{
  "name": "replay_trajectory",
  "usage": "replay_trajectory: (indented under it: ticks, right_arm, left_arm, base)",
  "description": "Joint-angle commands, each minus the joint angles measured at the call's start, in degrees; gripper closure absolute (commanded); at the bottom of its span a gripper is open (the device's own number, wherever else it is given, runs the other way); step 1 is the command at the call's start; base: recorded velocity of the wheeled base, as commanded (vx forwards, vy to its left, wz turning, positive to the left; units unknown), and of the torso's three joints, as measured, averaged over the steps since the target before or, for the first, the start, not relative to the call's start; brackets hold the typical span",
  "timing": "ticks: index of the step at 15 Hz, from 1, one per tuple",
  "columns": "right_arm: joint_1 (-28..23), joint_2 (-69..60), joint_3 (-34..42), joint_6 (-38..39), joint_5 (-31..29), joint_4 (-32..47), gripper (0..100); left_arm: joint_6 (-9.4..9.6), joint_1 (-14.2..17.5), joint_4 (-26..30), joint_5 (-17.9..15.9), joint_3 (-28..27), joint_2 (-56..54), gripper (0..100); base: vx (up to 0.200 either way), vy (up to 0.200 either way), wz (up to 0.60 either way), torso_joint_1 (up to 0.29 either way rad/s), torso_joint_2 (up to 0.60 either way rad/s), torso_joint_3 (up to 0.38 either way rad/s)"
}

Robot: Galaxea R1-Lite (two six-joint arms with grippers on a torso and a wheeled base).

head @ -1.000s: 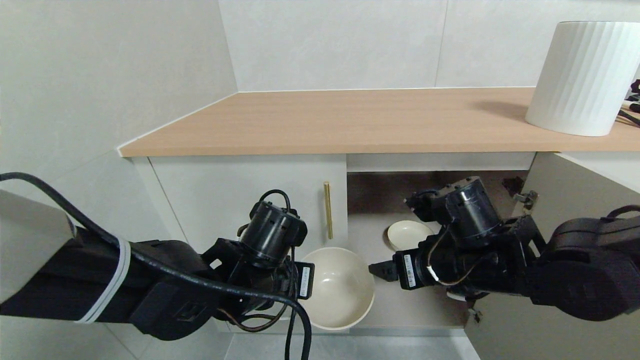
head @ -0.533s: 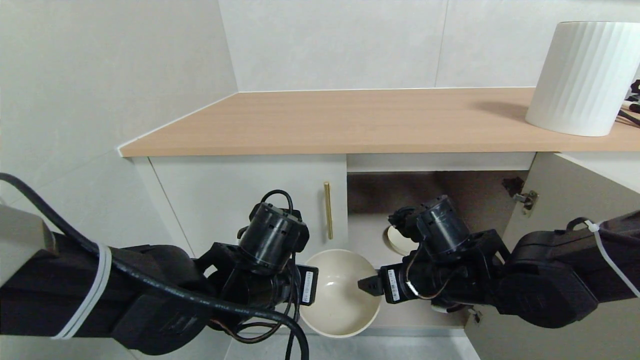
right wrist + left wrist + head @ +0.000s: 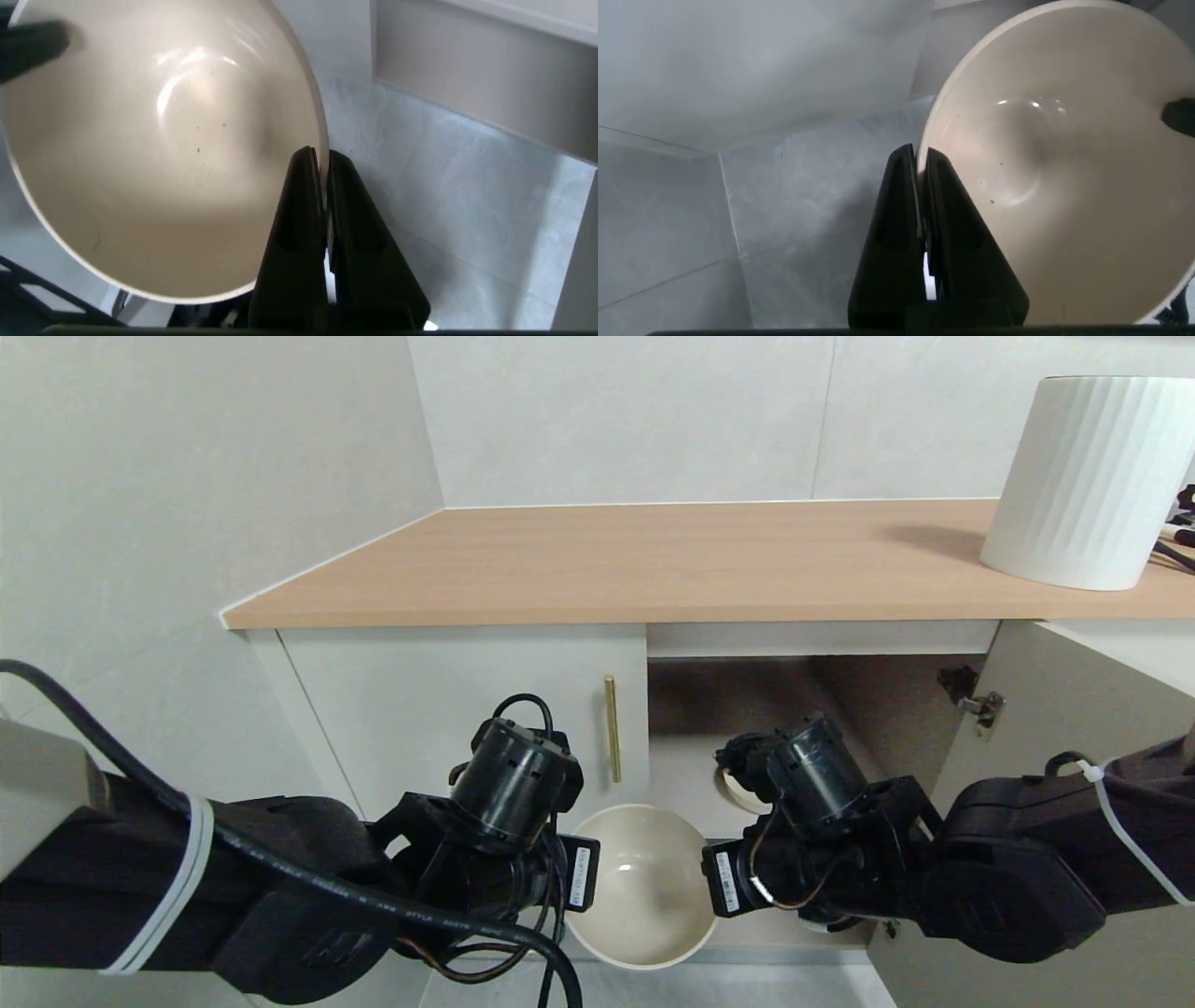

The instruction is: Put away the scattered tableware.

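spanning the head view from 9 to 3 o'clock, a light wooden tabletop (image 3: 653,560) runs along pale tiled walls (image 3: 616,420). a white ribbed cylindrical container (image 3: 1083,476) stands on it at 2 o'clock. under the tabletop sits a white cabinet (image 3: 448,700): its 9 o'clock door is shut and carries an upright brass bar handle (image 3: 611,728), while its 3 o'clock door (image 3: 1074,709) is swung open on a metal hinge (image 3: 980,705). below lies a grey tiled floor (image 3: 785,233).

a large cream ceramic bowl (image 3: 644,896) hangs just in front of the open compartment, above the floor, tipped so its hollow faces up toward the head camera. the left tool (image 3: 920,161) pinches the bowl's rim at the bowl's 9 o'clock, fingers pressed nearly together with only the thin wall between them. the right tool (image 3: 320,159) clamps the opposite rim at 3 o'clock in the same narrow grip. a small cream plate (image 3: 738,795) lies on the cabinet's shelf at about 1 o'clock from the bowl, farther back, and is largely hidden behind the right arm.
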Motion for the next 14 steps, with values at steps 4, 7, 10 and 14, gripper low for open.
replay_trajectory:
  ticks: [4, 7, 10, 14]
  right_arm:
    - [0.1, 0.2, 0.0, -0.1, 0.0, 0.0, 100]
    - [0.1, 0.2, 0.1, -0.1, 0.0, 0.0, 100]
    - [0.1, 0.2, 0.1, -0.1, 0.0, 0.0, 100]
    - [0.4, 0.3, 0.2, -0.1, 0.0, 0.0, 100]
  left_arm:
    - [0.18, 0.0, 0.0, 0.1, 0.3, 0.1, 100]
    - [0.27, -0.1, 0.0, 0.1, 0.4, 0.0, 100]
    - [0.01, 0.0, -0.1, 0.1, 0.3, -0.6, 0]
    - [0.01, -0.1, -0.1, 0.1, 0.3, -0.7, 0]
  base:
    - [0.0, 0.0, 0.0, 0.0, 0.0, 0.0]
    - [0.0, 0.0, 0.0, 0.0, 0.0, 0.0]
    - [0.0, 0.0, 0.0, 0.0, 0.0, 0.0]
    - [0.0, 0.0, 0.0, 0.0, 0.0, 0.0]
